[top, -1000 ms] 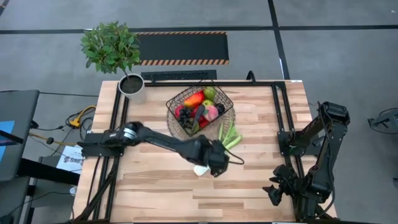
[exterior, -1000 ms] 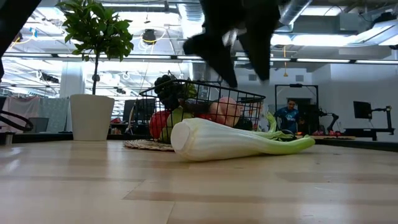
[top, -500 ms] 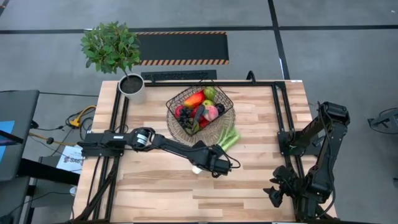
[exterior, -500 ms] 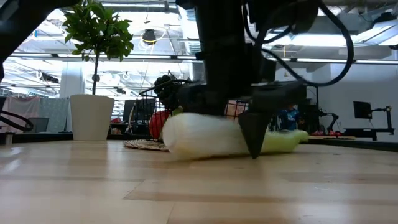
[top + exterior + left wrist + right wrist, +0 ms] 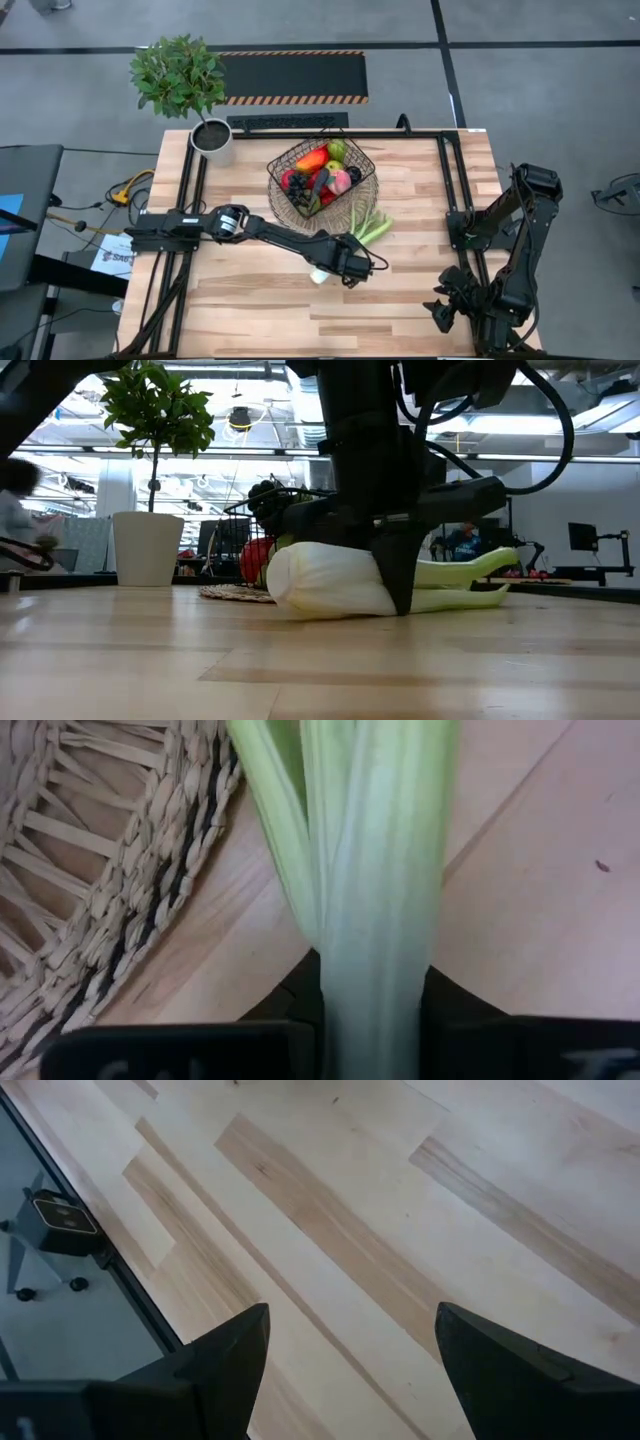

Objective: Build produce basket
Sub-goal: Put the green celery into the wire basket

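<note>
The leek (image 5: 358, 240) lies on the table near the basket, its white end (image 5: 320, 580) toward the near edge and its green leaves (image 5: 470, 565) toward the wicker tray (image 5: 366, 196). My left gripper (image 5: 345, 262) stands over the leek, shut on it. The dark wire basket (image 5: 322, 175) sits on the tray at the far middle, filled with produce: red, green, orange and dark pieces. My right gripper (image 5: 445, 305) waits open at the table's near right corner, over bare wood. My left gripper pinches the leek's stalk (image 5: 375, 970) between its two fingers, about where the white passes into green. The fingers (image 5: 395, 575) come from above, pointing down, and lie across the leek. The leek lies lengthwise on the table, its white end on the wood.
A potted green plant (image 5: 180, 75) in a white pot (image 5: 212, 138) stands at the far left corner. Black frame rails (image 5: 190, 190) run along the table's left and right sides. Bare wood (image 5: 250, 310) stretches along the near half.
My left gripper has come down from above the leek onto it and has shut on its stalk. The leek stays on the table; its green leaf tips stand a little higher than before.
</note>
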You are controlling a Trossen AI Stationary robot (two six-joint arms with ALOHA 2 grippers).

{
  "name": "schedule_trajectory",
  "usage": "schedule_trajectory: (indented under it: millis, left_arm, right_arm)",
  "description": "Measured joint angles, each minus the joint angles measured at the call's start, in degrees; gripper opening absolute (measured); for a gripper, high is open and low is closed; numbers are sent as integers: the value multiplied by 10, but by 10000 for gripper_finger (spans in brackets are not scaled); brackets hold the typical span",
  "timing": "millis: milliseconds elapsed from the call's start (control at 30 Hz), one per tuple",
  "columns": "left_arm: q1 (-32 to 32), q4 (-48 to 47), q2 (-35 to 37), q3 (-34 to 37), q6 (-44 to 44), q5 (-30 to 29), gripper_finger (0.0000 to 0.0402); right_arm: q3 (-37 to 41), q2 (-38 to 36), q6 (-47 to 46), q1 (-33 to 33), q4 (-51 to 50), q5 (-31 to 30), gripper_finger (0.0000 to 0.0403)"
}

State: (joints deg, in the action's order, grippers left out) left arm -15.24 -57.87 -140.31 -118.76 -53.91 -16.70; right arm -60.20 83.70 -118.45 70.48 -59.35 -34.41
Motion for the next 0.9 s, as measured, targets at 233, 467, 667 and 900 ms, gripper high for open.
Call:
schedule_trajectory:
  millis: [233, 467, 667, 900]
  left_arm:
    - [-5, 15, -2, -18, -9, 41, 46]
    - [-10, 17, -5, -84, -5, 37, 50]
    - [-12, -5, -4, -162, 1, 20, 46]
    - [-12, -21, 50, -159, 6, -22, 49]
  right_arm:
    - [0, 0, 0, 0, 1, 0, 305]
    - [0, 0, 0, 0, 13, 0, 305]
    - [0, 0, -1, 0, 19, 1, 305]
    - [0, 0, 0, 0, 28, 0, 305]
